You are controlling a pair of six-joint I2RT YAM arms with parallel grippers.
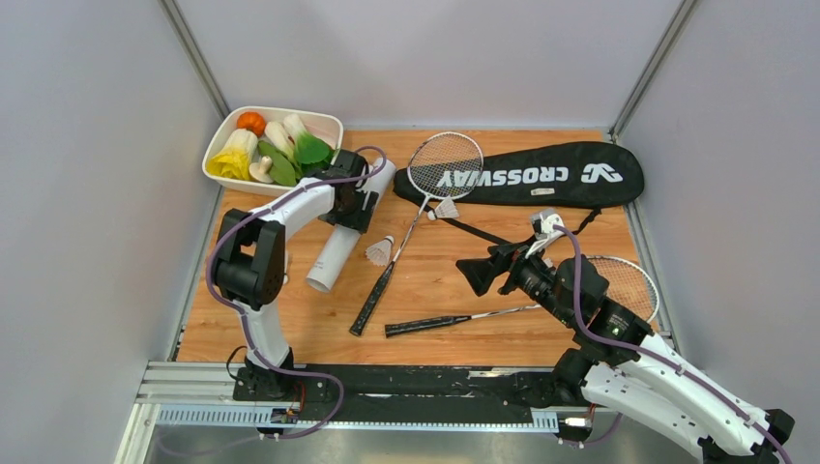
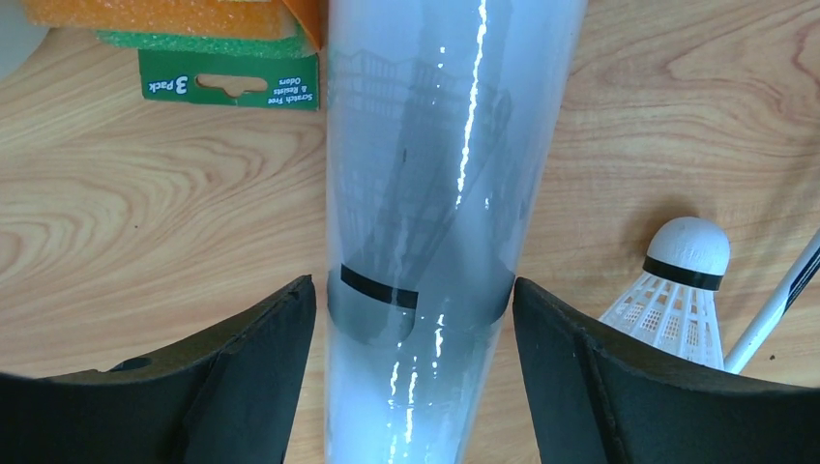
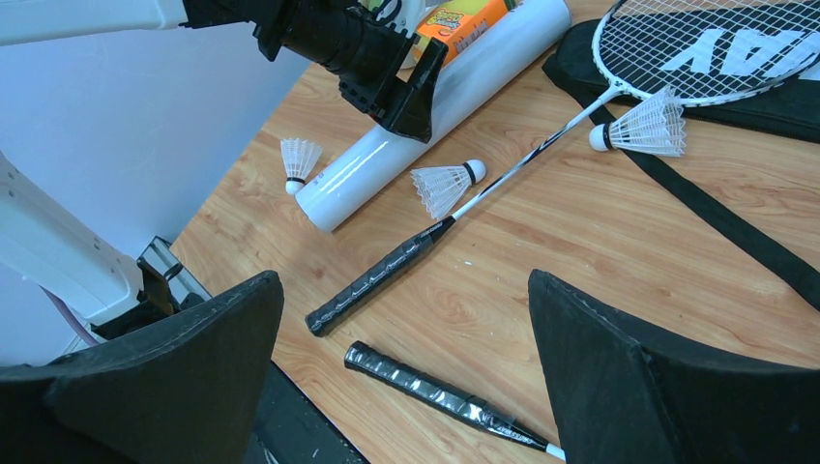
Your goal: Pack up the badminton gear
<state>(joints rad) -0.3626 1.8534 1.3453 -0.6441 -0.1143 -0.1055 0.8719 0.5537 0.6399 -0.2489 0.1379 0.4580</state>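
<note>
A long white tube [image 1: 338, 246] [image 2: 435, 145] lies on the wooden table. My left gripper [image 1: 353, 198] [image 2: 414, 290] is open and straddles it, with a thin gap at each finger. One racket [image 1: 443, 166] rests its head on the black CROSSWAY bag [image 1: 551, 174]. The other racket's handle [image 3: 435, 391] lies below my right gripper [image 1: 479, 274] [image 3: 404, 280], which is wide open and holds nothing. Three white shuttlecocks show in the right wrist view: one left of the tube [image 3: 298, 162], one by the racket shaft [image 3: 445, 184], one near the bag [image 3: 643, 126].
A white dish [image 1: 329, 121] of toy vegetables stands at the back left. A small orange-and-green box [image 2: 227, 77] sits by the tube's far end. The bag's strap [image 1: 483, 232] trails across the table. Grey walls close in both sides.
</note>
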